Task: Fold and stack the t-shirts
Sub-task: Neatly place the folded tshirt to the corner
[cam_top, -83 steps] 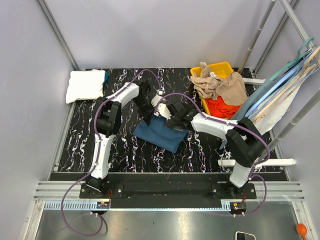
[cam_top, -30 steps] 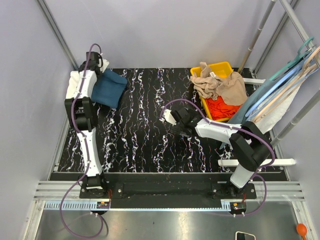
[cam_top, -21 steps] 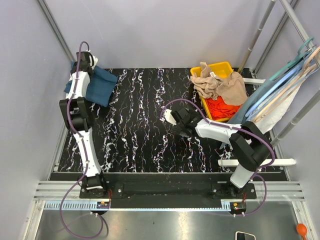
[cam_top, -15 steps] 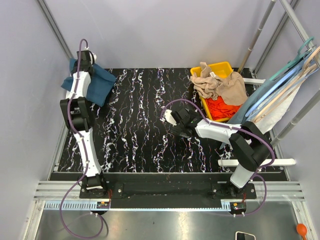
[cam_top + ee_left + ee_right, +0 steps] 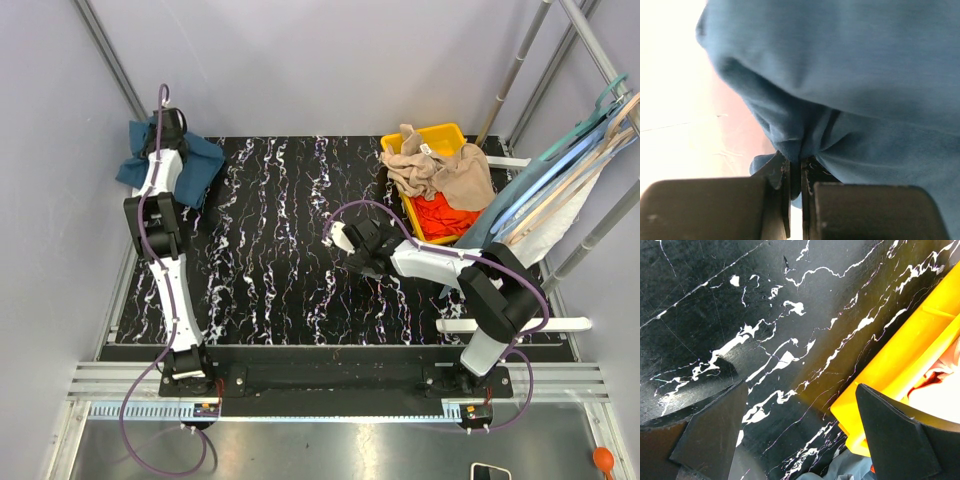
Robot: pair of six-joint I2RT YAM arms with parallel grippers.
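Observation:
The folded dark teal-blue t-shirt lies at the far left corner of the table, over the spot where the white t-shirt lay; the white one is hidden in the top view. My left gripper is shut on a fold of the blue shirt; pale white cloth shows beneath it in the left wrist view. Tan t-shirts and a red-orange one are heaped in the yellow bin. My right gripper is open and empty over the marbled tabletop, near the bin's corner.
Pale blue and beige clothes hangers lean at the right, beside metal poles. The left arm stretches along the left wall. The black marbled tabletop spans the middle.
My left gripper has carried the blue shirt from the table's middle to the far left corner, covering the white shirt. My right gripper stayed open and drew back a little.

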